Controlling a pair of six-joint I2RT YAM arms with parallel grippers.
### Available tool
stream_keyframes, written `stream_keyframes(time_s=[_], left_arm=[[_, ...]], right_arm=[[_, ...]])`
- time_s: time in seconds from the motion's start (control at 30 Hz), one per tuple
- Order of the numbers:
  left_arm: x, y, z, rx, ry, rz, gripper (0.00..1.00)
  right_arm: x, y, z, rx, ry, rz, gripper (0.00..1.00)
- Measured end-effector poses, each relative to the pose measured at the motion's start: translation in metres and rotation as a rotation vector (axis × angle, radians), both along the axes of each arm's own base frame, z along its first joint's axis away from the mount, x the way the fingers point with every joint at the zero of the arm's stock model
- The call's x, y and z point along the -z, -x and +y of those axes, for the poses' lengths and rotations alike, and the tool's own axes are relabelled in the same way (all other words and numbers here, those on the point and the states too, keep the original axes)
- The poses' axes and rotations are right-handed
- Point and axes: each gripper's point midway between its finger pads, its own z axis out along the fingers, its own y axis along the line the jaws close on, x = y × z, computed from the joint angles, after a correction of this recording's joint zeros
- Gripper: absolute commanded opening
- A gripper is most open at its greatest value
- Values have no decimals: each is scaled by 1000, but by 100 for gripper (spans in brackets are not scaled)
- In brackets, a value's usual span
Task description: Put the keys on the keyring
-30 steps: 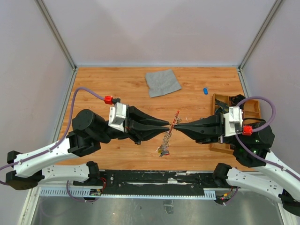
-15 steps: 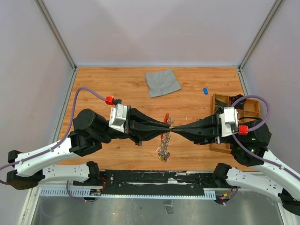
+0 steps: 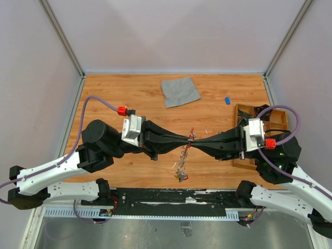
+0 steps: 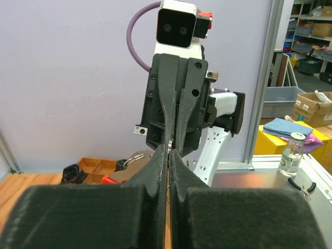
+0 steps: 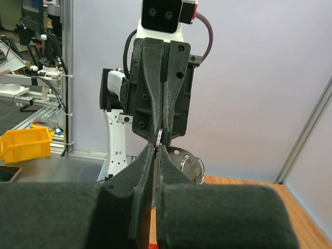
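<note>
Left gripper (image 3: 187, 138), right gripper (image 3: 196, 140) tip to tip, both jaws pinching keyring (image 3: 192, 134); keys (image 3: 180, 175) trail nearward.

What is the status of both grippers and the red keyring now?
Left gripper and right gripper shut, tip to tip on red oval keyring. Silvery chain trails nearward, small coloured-head keys at its end. Nothing blocks them.
</note>
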Motion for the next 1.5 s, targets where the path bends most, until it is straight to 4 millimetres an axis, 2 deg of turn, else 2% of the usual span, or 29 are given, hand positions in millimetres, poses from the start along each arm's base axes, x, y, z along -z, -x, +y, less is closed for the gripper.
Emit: stream_keyframes(time_s=[0.2,0.3,0.43,0.6,0.73,0.87,0.97,1.1,1.3,1.5], left_arm=[[4,-3,-3,-14,-46,-7,1],[13,-8,-4,-40,-103,-10,1],[22,-16,-3,-85,-180,-16,1],[22,-29,-5,-149,-271,-18,1],[26,-44,-13,-209,-358,-21,0],[49,-54,-19,-242,-469,-20,1],[64,-59,-20,-257,-541,-20,1],[73,-59,-17,-261,-585,-27,0],[75,-57,-15,-249,-602,-44,1],[76,-53,-16,-220,-605,-61,1]], right_arm=[[-1,0,-6,26,47,-13,25],[-3,2,-14,54,94,-40,29],[-7,3,-28,104,152,-70,27],[5,-9,-37,186,284,-50,27],[25,-23,-32,225,412,-17,29],[55,-35,-23,242,533,21,31],[67,-40,-21,256,582,32,31],[70,-45,-24,286,593,29,32],[70,-49,-28,322,592,23,33],[73,-52,-24,320,605,28,32]])
